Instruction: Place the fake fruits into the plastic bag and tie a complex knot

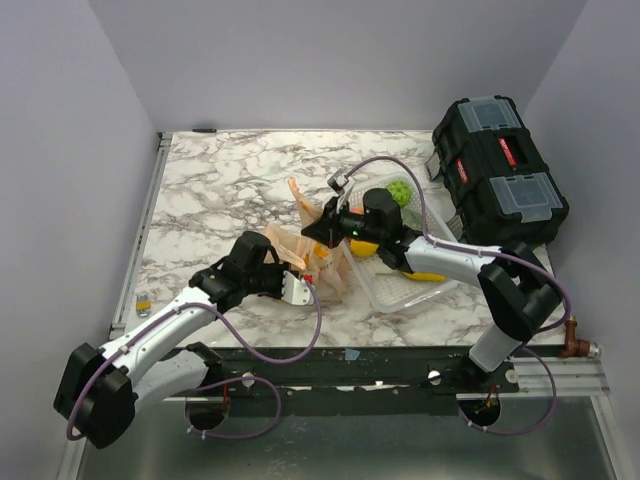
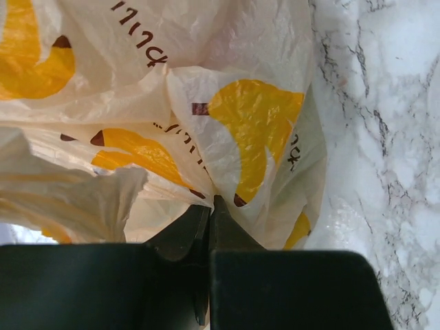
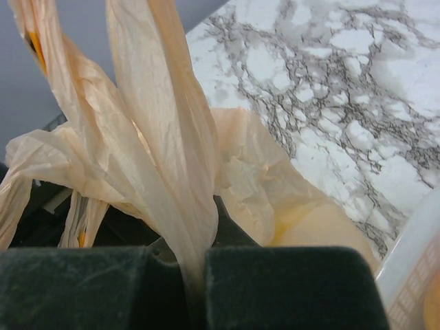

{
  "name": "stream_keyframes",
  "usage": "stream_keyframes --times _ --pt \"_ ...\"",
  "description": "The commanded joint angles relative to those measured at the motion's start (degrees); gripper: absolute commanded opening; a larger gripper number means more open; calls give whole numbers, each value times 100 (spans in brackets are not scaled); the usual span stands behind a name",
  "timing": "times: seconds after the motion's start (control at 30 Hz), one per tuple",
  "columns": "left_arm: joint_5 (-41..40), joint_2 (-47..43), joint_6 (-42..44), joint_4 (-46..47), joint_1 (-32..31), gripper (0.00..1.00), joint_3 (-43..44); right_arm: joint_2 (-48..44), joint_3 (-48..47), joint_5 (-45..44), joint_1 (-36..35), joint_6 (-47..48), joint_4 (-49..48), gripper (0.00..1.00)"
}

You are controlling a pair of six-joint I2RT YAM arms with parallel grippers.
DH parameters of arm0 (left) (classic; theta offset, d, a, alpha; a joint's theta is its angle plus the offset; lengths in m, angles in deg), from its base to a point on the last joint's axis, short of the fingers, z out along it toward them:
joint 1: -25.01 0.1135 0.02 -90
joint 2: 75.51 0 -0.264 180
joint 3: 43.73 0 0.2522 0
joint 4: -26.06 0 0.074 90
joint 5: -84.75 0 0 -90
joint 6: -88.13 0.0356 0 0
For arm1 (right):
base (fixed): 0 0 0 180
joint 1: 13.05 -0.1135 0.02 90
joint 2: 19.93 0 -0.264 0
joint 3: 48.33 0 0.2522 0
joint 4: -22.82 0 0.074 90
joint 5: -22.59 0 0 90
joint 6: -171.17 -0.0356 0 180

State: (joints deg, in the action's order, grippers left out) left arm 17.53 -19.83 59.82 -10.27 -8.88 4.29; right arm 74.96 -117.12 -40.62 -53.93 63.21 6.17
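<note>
Fingertips from overhead: the left gripper (image 1: 298, 287) and the right gripper (image 1: 325, 233) both meet the plastic bag (image 1: 318, 258). It's crumpled on the marble table (image 1: 220, 180), just left of the white basket (image 1: 395, 292). I can't judge either grip from up here. On the left wrist view, the jaws are pressed together, nipping a fold of the banana-printed film. On the right wrist view, the jaws are clamped on a handle strip (image 3: 161, 137) rising upward.
</note>
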Motion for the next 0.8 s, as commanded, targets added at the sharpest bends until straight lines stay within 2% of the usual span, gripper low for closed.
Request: stream_keyframes --times 0.0,0.1,0.2,0.27,0.37,0.47,0.6,0.7,0.73,0.77 --pt "-347 354 0 58 -275 0 -324 251 188 -852 -114 405 -168 1" --pt "-346 381 -132 -104 -406 2 -267 390 225 -1033 -196 588 -140 1" --pt "154 17 -784 -716 -422 26 242 375 202 -1003 -208 663 -152 1" --pt "742 -520 -1306 -1258 -416 49 702 279 184 -840 -206 690 -208 1" --pt "1591 -1234 -2231 -1709 -417 73 1327 152 119 -470 -209 750 -95 1" --pt "1732 -1549 -3456 -1838 -409 80 1959 61 121 -240 -209 741 13 1" --pt "1010 -1665 -4311 -1542 87 83 2318 -5 176 -146 -207 741 34 1" --pt "700 -1407 -4122 -1546 548 88 2487 -19 128 -36 -209 738 129 1" --pt "880 -1270 -3838 -1760 580 91 2578 -11 94 20 -205 739 160 1" --pt "1149 -1142 -3258 -2073 576 98 2688 -6 66 65 -209 734 183 1"
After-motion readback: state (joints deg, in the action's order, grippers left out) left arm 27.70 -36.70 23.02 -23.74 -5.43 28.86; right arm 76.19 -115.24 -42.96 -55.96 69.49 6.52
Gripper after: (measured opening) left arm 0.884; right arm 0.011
